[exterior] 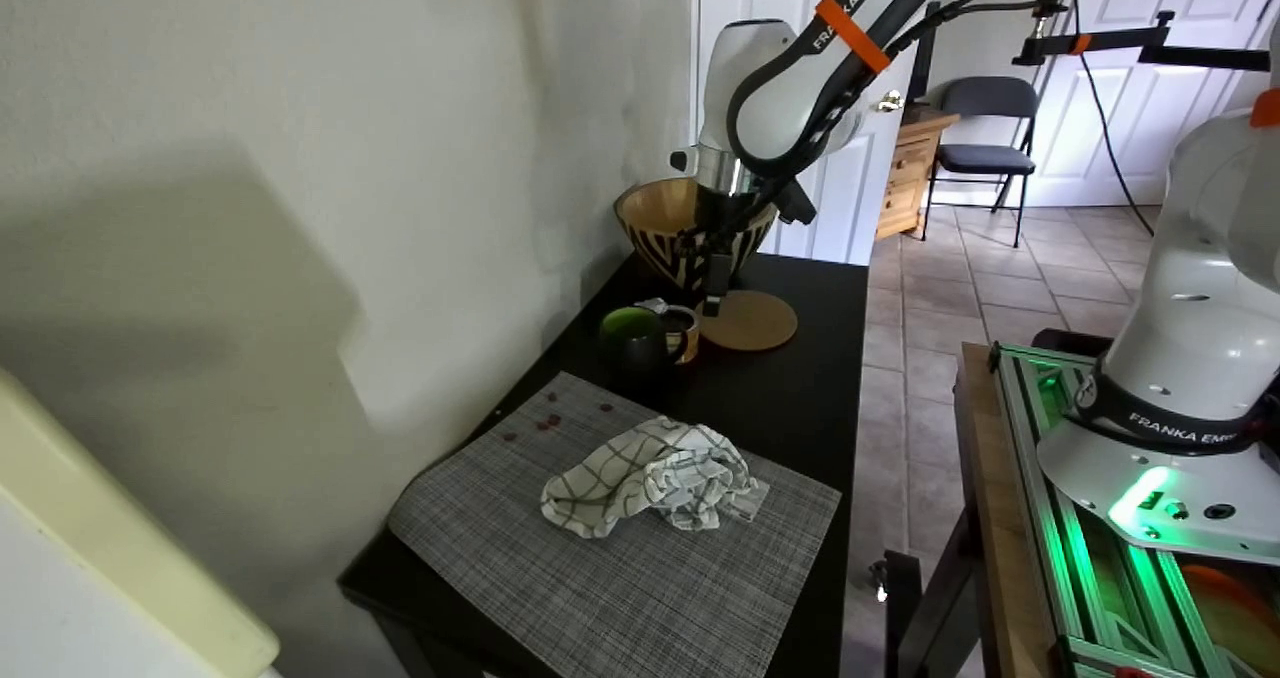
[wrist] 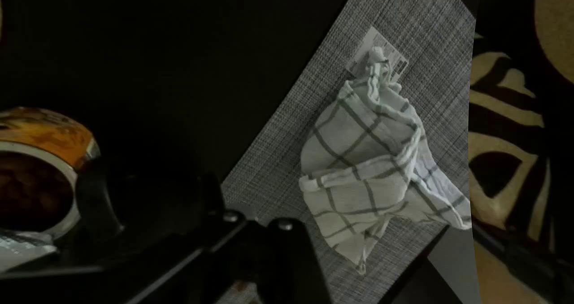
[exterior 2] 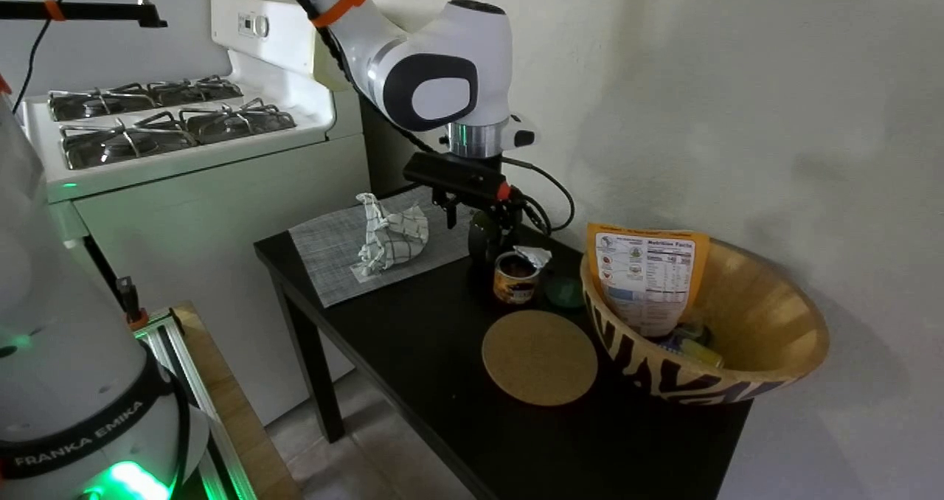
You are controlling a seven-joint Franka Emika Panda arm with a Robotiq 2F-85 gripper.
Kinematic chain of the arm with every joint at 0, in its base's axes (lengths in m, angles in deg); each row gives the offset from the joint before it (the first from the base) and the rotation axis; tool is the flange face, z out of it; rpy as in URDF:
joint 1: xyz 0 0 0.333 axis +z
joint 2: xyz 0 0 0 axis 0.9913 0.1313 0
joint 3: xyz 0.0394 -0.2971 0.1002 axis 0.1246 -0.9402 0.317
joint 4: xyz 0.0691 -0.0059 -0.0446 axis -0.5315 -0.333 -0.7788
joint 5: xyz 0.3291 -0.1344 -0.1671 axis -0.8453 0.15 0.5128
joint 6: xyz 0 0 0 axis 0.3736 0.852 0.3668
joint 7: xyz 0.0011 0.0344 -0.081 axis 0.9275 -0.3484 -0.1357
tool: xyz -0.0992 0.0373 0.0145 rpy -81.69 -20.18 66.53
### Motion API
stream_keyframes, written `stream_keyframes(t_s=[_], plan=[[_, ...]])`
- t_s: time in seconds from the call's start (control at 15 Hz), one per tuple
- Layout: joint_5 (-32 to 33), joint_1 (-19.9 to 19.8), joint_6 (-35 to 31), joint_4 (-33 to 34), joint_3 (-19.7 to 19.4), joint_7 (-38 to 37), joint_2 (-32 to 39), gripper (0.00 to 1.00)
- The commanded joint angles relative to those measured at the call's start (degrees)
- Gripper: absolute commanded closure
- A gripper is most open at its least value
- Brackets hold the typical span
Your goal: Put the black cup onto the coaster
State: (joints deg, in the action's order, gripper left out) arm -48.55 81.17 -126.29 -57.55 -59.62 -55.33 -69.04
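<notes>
The black cup, green inside, stands upright on the dark table beside an open tin. In an exterior view it is partly hidden behind the tin and gripper. In the wrist view it is a very dark shape at lower left, its handle toward the tin. The coaster, a flat round tan disc, lies bare near the bowl, also in an exterior view. My gripper looks open, low over the cup; contact cannot be made out. Its dark fingers show at the bottom of the wrist view.
An open tin touches or nearly touches the cup. A large patterned bowl holding a packet stands by the wall. A grey placemat carries a crumpled checked cloth. The wall runs along the table.
</notes>
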Motion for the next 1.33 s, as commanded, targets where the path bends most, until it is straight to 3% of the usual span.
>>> stream_keyframes(t_s=[0.0, 0.53, 1.0, 1.27], plan=[[-7.43, -1.3, -4.63, 0.14, 2.55, 8.65, 3.54, 0.0], [-8.03, -4.51, -12.04, 1.31, 7.41, 17.22, 8.79, 0.0], [-9.78, -9.1, -17.2, 3.08, 12.74, 19.06, 12.81, 0.19], [-11.09, -9.0, -20.05, 3.72, 12.88, 19.28, 14.49, 0.2]])
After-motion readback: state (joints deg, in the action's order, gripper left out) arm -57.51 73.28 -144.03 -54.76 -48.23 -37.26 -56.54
